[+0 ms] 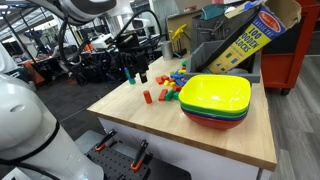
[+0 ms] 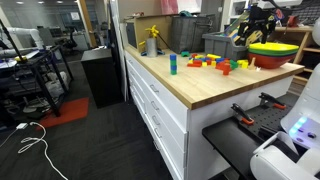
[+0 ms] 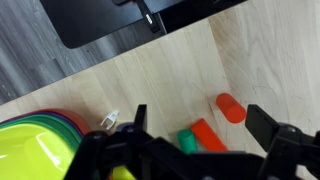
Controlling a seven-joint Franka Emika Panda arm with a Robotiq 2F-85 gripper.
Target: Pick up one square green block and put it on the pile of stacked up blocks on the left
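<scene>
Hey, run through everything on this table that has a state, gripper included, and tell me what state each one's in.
gripper: open, empty, above the table.
green block: lying on the table, not held.
pile of stacked up blocks: upright, apart from the loose blocks.
bowls: nested, right way up.
red cylinder: standing on its end.
drawers: shut.
</scene>
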